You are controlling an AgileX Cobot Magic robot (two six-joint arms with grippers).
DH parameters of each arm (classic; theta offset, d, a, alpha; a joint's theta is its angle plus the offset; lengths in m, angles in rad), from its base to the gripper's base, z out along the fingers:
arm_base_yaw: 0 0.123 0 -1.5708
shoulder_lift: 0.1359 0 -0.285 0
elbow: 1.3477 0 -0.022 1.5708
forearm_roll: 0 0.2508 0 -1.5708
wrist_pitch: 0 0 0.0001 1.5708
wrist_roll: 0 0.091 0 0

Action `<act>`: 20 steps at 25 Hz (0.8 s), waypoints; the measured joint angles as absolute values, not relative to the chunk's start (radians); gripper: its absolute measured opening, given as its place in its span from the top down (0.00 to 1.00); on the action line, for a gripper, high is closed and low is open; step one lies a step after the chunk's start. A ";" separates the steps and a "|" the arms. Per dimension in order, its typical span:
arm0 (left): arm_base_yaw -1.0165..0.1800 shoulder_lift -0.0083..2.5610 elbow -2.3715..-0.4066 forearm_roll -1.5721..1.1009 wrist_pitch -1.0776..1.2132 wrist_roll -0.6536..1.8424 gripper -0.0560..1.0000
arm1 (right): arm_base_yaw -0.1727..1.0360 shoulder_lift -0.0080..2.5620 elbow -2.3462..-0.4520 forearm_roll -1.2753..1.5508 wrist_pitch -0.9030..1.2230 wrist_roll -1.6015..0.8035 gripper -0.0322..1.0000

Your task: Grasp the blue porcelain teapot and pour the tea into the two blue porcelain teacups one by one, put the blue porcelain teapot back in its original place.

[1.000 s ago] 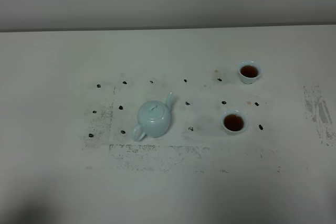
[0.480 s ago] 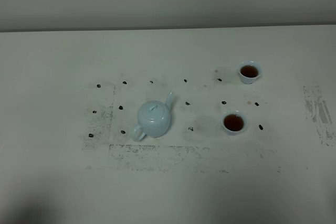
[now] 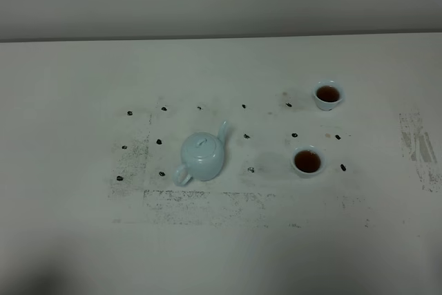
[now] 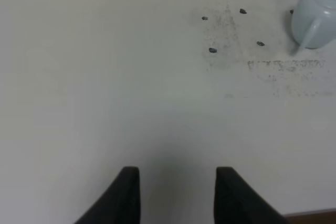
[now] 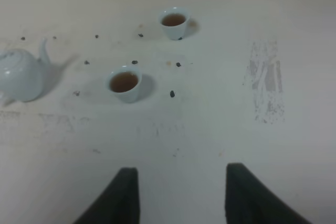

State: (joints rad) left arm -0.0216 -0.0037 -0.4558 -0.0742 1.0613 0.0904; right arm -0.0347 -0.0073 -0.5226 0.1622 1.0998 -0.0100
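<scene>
The blue porcelain teapot [image 3: 203, 157] stands upright on the white table, lid on, spout toward the back right, handle toward the front left. It also shows in the left wrist view [image 4: 315, 17] and the right wrist view [image 5: 20, 75]. Two blue porcelain teacups hold dark tea: the near one [image 3: 307, 162] [image 5: 125, 83] and the far one [image 3: 328, 94] [image 5: 174, 22]. Neither gripper shows in the exterior view. The left gripper [image 4: 174, 179] is open and empty over bare table, far from the teapot. The right gripper [image 5: 179, 182] is open and empty, in front of the cups.
Small dark marks [image 3: 246, 136] dot the table around the teapot and cups. Scuffed grey patches [image 3: 418, 144] lie at the right and in front of the teapot. The table's front edge [image 4: 315, 215] shows in the left wrist view.
</scene>
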 joint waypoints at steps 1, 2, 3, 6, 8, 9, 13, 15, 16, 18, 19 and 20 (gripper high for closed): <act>-0.022 -0.004 -0.456 -0.074 1.061 0.090 0.60 | -0.035 -0.007 -0.523 0.162 1.100 -0.011 0.57; -0.022 -0.004 -0.456 -0.074 1.061 0.090 0.60 | -0.035 -0.007 -0.523 0.162 1.100 -0.011 0.57; -0.022 -0.004 -0.456 -0.074 1.061 0.090 0.60 | -0.035 -0.007 -0.523 0.162 1.100 -0.011 0.57; -0.022 -0.004 -0.456 -0.074 1.061 0.090 0.60 | -0.035 -0.007 -0.523 0.162 1.100 -0.011 0.57; -0.022 -0.004 -0.456 -0.074 1.061 0.090 0.60 | -0.035 -0.007 -0.523 0.162 1.100 -0.011 0.57; -0.022 -0.004 -0.456 -0.074 1.061 0.090 0.60 | -0.035 -0.007 -0.523 0.162 1.100 -0.011 0.57; -0.022 -0.004 -0.456 -0.074 1.061 0.090 0.60 | -0.035 -0.007 -0.523 0.162 1.100 -0.011 0.57; -0.022 -0.004 -0.456 -0.074 1.061 0.090 0.60 | -0.035 -0.007 -0.523 0.162 1.100 -0.011 0.57; -0.022 -0.004 -0.456 -0.074 1.061 0.090 0.60 | -0.035 -0.007 -0.523 0.162 1.100 -0.011 0.57; -0.022 -0.004 -0.456 -0.074 1.061 0.090 0.60 | -0.035 -0.007 -0.523 0.162 1.100 -0.011 0.57; -0.022 -0.004 -0.456 -0.074 1.061 0.090 0.60 | -0.035 -0.007 -0.523 0.162 1.100 -0.011 0.57; -0.022 -0.004 -0.456 -0.074 1.061 0.090 0.60 | -0.035 -0.007 -0.523 0.162 1.100 -0.011 0.57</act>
